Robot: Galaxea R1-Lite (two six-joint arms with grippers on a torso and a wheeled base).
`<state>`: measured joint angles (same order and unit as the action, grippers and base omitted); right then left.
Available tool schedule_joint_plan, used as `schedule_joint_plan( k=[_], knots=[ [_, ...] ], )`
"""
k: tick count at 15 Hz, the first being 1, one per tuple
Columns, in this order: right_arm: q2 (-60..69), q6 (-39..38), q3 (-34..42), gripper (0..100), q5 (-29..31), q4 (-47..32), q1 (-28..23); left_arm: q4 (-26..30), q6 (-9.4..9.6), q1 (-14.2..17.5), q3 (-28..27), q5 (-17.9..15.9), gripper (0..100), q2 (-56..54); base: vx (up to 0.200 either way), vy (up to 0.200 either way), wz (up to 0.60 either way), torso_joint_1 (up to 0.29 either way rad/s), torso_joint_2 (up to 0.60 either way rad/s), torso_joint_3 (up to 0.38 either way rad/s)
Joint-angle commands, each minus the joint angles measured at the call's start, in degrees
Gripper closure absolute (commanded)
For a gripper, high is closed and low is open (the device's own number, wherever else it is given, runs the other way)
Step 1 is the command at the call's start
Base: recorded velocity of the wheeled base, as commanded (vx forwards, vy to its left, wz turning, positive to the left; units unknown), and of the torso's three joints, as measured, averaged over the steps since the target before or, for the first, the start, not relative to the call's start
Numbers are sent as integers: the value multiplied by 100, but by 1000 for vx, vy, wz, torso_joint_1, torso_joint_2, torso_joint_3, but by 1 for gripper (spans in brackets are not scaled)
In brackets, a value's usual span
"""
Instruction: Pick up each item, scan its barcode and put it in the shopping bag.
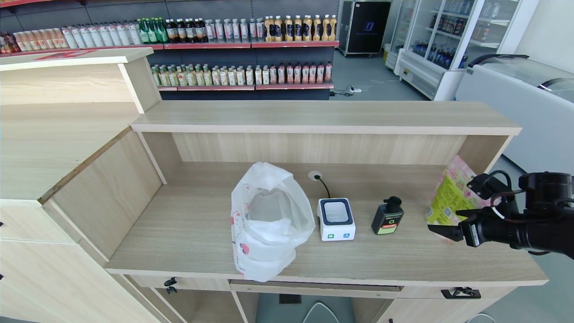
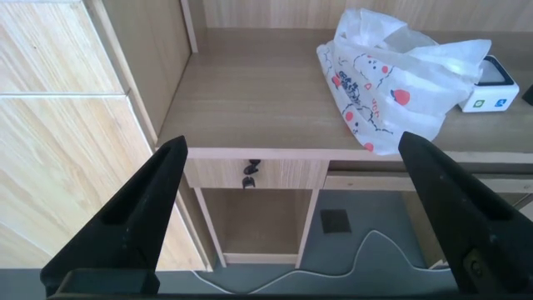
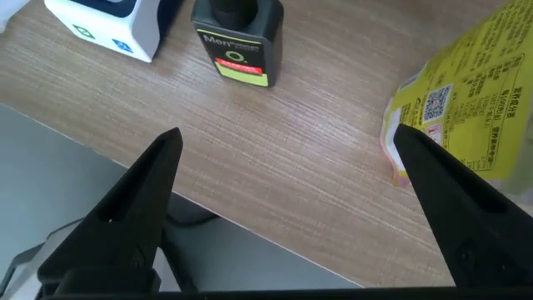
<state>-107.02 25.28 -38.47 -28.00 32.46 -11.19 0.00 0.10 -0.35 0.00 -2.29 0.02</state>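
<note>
The left gripper [image 2: 291, 208] hangs wide and empty before the tabletop's [image 2: 250, 100] near edge. The right gripper [image 1: 453, 223] — also wide, empty — sits at 4 o'clock from the bottle [image 1: 387, 217], just beside the pouch [image 1: 450, 197]. The scanner [image 1: 335, 219] stands at the bottle's 9 o'clock, the bag [image 1: 269, 220] at 9 o'clock beyond it.

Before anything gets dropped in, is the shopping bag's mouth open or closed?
Open. The shopping bag stands on the counter, its mouth gaping upward; the head view looks down into it.
</note>
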Motion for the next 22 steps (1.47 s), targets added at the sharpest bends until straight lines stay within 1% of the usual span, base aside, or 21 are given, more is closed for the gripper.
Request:
schedule_joint_plan(
  k=[1, 2, 4, 7, 9, 13, 15, 19, 22],
  knots=[
    [-319, 3, -46, 0, -30, 208, 82, 0, -1, 0, 0, 1, 0, 6, 0, 0, 0, 0, 0, 0],
    [-372, 3, -64, 0, -39, 252, 100, 0, 8, 0, 0, 1, 0, 6, 0, 0, 0, 0, 0, 0],
    [-680, 91, -398, 0, -390, 313, 144, 0, -1, 0, 0, 1, 0, 6, 0, 0, 0, 0, 0, 0],
    [-1049, 434, -881, 0, -768, 304, 144, 0, -1, 0, 0, 1, 0, 6, 0, 0, 0, 0, 0, 0],
    [-1172, 636, -1039, 0, -962, 287, 144, 0, -1, 0, 0, 1, 0, 6, 0, 0, 0, 0, 0, 0],
    [-1523, 1550, -1250, 0, -1216, 181, 152, 0, -1, 0, 0, 1, 0, 6, 0, 0, 0, 0, 0, 0],
    [-1673, 1778, -1417, 0, -1331, 111, 152, 0, -1, 0, 0, 1, 0, 6, 0, 0, 0, 0, 0, 0],
    [-1919, 1796, -1742, 0, -1577, 93, 231, 0, -1, 0, 0, 1, 0, 6, 0, 0, 0, 0, 0, 0],
    [-2007, 1805, -1769, 0, -1630, 102, 328, 0, -1, 0, 0, 1, 0, 6, 0, 0, 0, 0, 0, 0]
  ],
)
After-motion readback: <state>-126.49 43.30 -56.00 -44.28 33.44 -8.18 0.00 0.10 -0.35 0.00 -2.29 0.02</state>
